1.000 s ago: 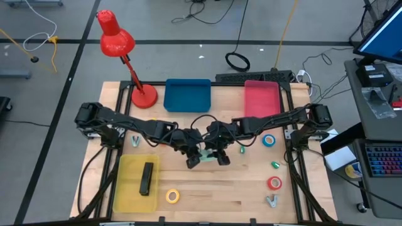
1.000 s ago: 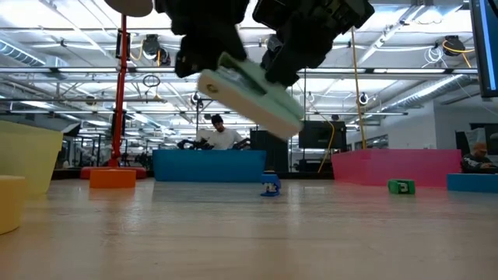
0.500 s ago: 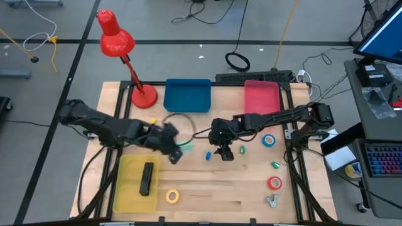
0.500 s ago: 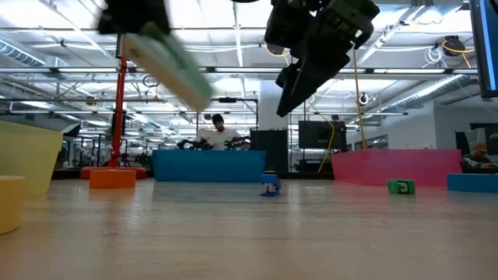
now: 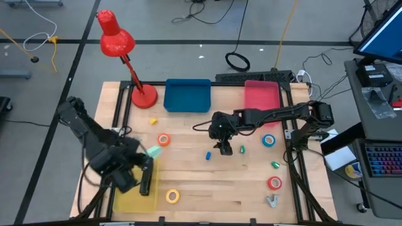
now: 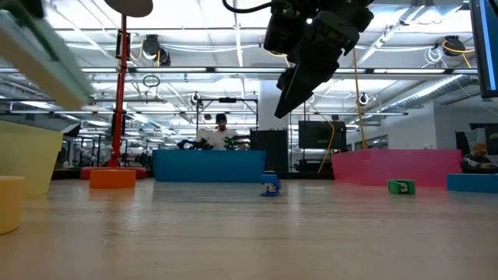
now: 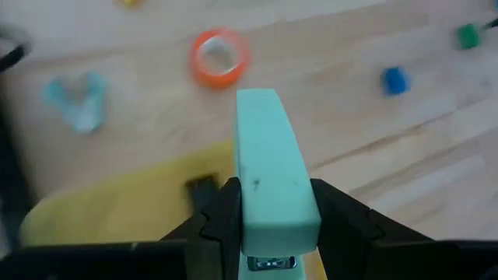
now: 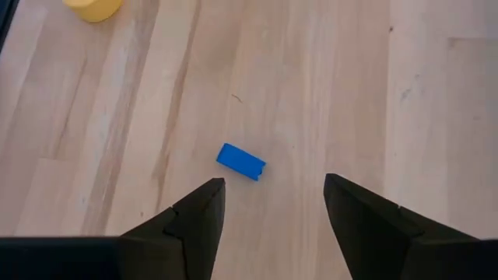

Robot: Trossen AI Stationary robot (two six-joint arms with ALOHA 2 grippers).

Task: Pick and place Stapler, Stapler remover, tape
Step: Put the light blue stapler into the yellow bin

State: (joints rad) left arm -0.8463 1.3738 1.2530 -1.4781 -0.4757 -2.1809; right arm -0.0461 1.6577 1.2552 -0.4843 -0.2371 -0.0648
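**Stapler held over the yellow tray by the left gripper**

Stapler (image 7: 268,183), mint green, is clamped between the fingers of the left gripper (image 5: 146,157), which hangs above the yellow tray (image 5: 129,196) at the table's (image 5: 207,182) front left. A black stapler (image 5: 146,179) already lies inside that tray. At the back of the table stand a blue tray (image 5: 187,95) and a pink tray (image 5: 260,97), with the base of a red lamp (image 5: 143,96) to the left of the blue one.

The right gripper (image 5: 225,148) hovers over the middle of the table, fingers apart and empty, with a small blue bit (image 8: 241,162) on the wood just ahead of it.

Tape rolls lie scattered: the orange tape (image 5: 164,140) near the left gripper, the yellow tape (image 5: 172,196) at the front beside the yellow tray, the blue tape (image 5: 269,140) and the red tape (image 5: 274,183) on the right. A metal stapler remover (image 5: 271,201) lies just in front of the red roll. A second, pale blue stapler remover (image 7: 76,101) shows in the left wrist view. Two green bits (image 5: 274,165) lie between the right gripper and the red roll.
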